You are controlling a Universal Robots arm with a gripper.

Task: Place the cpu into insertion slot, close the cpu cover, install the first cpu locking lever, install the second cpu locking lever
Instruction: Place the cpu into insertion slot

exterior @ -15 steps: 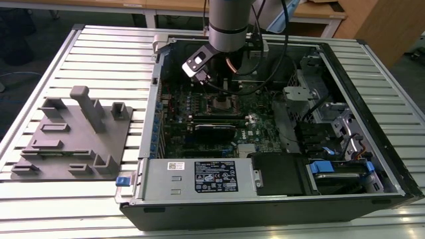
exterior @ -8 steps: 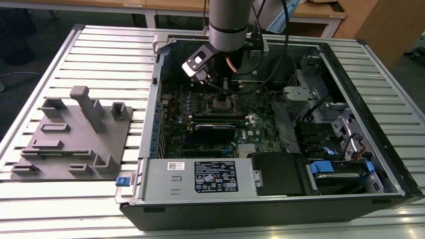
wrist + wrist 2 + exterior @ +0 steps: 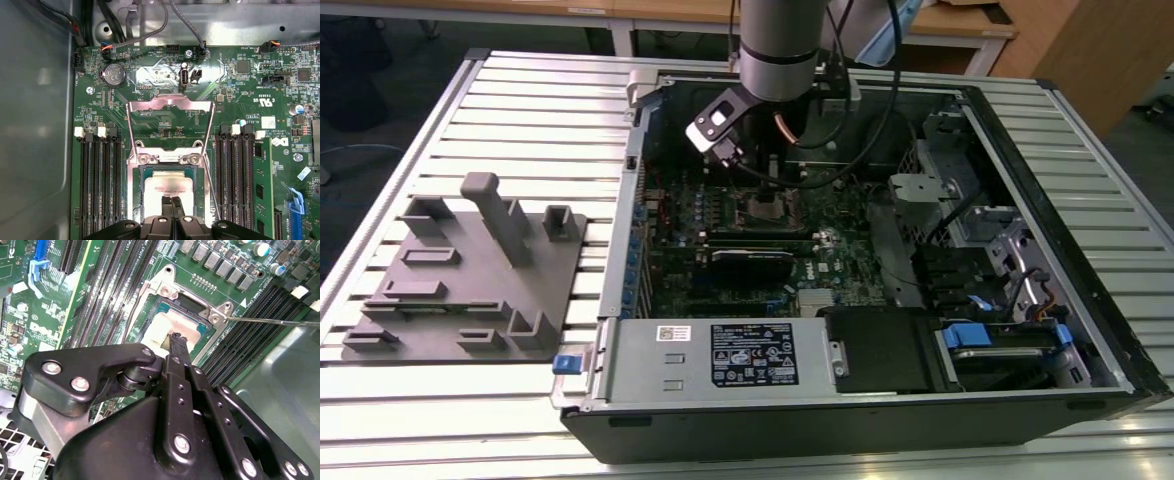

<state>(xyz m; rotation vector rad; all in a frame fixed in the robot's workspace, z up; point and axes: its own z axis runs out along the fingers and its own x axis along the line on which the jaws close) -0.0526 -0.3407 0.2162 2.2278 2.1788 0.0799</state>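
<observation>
The cpu [image 3: 169, 186] lies flat in the insertion slot [image 3: 134, 192], its pale metal face [image 3: 162, 329] up. My gripper [image 3: 172, 201] is shut, with nothing between its fingers. Its tips [image 3: 178, 338] sit over the near edge of the cpu, and I cannot tell whether they touch it. The cpu cover [image 3: 170, 102] stands open, swung back from its hinge beyond the slot. One thin wire locking lever [image 3: 212, 192] stands free at the slot's side, and in the second wrist view this lever [image 3: 272, 320] reaches out over the memory slots. In the exterior view the gripper [image 3: 765, 195] hangs inside the open computer case.
Rows of black memory slots [image 3: 97, 185] flank the socket on both sides. A long black expansion card [image 3: 750, 262] lies nearer the case front. Cables [image 3: 165, 20] run along the case wall. A grey fixture plate [image 3: 467, 270] stands on the table at the exterior view's left.
</observation>
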